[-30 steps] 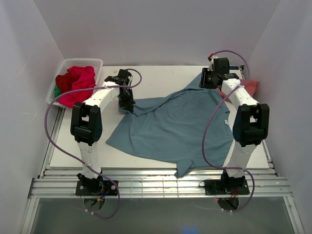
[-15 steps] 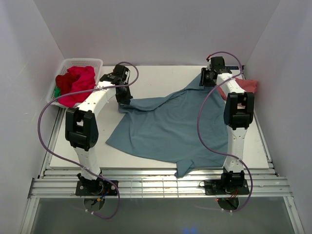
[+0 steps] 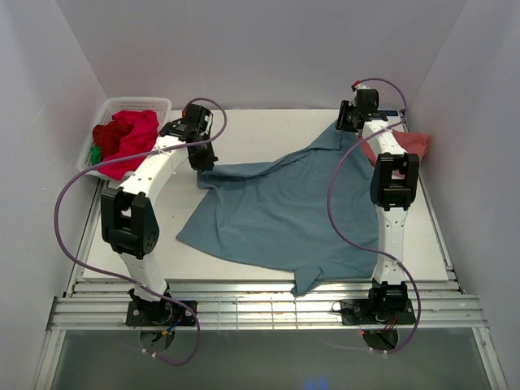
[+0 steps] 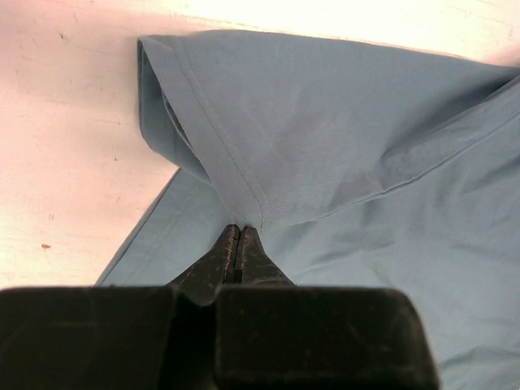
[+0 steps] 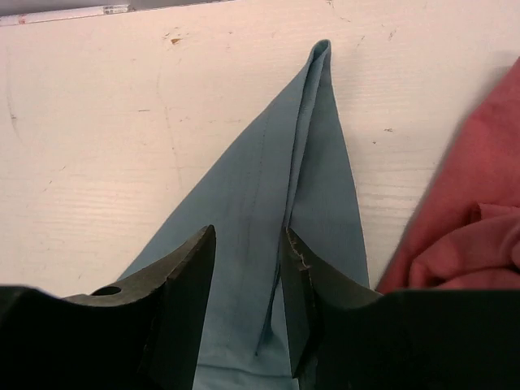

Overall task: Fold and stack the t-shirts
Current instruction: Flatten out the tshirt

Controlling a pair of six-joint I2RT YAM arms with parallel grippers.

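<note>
Pinching the teal shirt (image 3: 284, 211) from just one end here, sort of. My left claw (image 4: 237, 231) is clamped fully shut on a stitched hem at the shirt's far left corner. It looks like a sleeve doubled over on itself, and the cloth fans out from the tips like a little tent. My right claw (image 5: 245, 244) is at the shirt's far right corner, jaws partway apart. It straddles a narrow folded ridge of fabric that tapers to a point on the desk (image 5: 97, 146). As far as I can see it isn't squeezing anything; the cloth just lies between the fingers.

The shirt itself is spread crooked and wrinkled across the middle of the desk. The pink shirt (image 3: 410, 145) touches its far right corner, right beside my right claw. The basket (image 3: 134, 103) sits off its far left corner, with the red shirt (image 3: 130, 138) heaped inside.

My read on handling: it's light, floppy and has zero stiffness. It'll sag between any two holds and probably slide easily over the smooth desk. Hems and seams are the spots to grab, since the doubled, stitched cloth gives thin tips something to bite. A single flat layer would likely slip out. For the right side I'd close on that folded ridge, while watching that the pink shirt doesn't get dragged along.
</note>
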